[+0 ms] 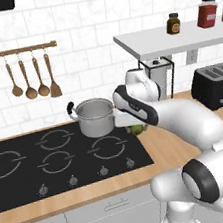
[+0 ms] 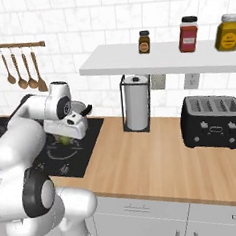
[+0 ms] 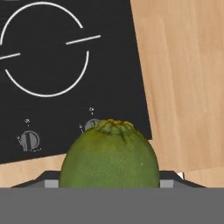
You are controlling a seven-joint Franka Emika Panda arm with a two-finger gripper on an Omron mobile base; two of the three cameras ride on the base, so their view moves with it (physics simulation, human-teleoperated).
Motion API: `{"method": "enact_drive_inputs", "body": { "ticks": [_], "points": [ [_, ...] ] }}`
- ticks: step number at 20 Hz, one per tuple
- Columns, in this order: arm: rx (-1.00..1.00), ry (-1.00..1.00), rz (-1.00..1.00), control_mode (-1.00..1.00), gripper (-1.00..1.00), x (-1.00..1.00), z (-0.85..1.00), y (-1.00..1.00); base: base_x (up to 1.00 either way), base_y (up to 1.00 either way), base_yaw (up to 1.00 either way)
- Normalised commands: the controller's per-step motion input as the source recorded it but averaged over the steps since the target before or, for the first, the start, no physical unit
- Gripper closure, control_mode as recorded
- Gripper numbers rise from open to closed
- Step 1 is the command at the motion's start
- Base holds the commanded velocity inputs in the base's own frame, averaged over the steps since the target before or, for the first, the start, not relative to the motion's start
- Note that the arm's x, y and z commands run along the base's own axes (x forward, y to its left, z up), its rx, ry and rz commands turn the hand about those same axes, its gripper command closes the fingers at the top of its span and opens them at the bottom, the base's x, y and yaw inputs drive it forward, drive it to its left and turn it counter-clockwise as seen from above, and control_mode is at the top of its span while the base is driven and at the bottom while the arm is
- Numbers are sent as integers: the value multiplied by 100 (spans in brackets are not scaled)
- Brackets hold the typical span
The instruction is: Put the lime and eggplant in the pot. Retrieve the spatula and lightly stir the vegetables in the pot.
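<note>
Left base view: the pot (image 1: 95, 117) sits on the cooktop's (image 1: 23, 182) back right burner, the lime (image 1: 135, 128) just right of it under the arm; right base view: lime (image 2: 65, 139) beneath the claw (image 2: 66, 136); hand view: claw holding the lime (image 3: 110, 155) above the cooktop's (image 3: 109, 78) front right corner, by the desk (image 3: 183, 74).

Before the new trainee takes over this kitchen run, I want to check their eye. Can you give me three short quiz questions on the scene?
1. True or false: the gripper holds the lime.
2. Where does the pot stand? A on the wooden counter, B on the cooktop, C on the shelf.
3. How many jars stand on the shelf in the right base view?

Key: 1 true. 2 B, on a back burner. 3 three.
</note>
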Motion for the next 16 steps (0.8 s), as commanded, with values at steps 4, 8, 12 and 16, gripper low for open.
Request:
{"method": "enact_drive_inputs", "body": {
  "ticks": [4, 8, 12, 16],
  "points": [
    [-6, 3, 0, -100, 100, 21, 62, 28, 0, 0, 0],
    [-3, 0, 0, -100, 100, 21, 43, 26, 0, 0, 0],
    [0, -7, -1, -100, 100, 55, 1, 21, 0, 0, 0],
    [0, -25, -1, -100, 100, 48, 0, 21, 0, 0, 0]
  ]
}}
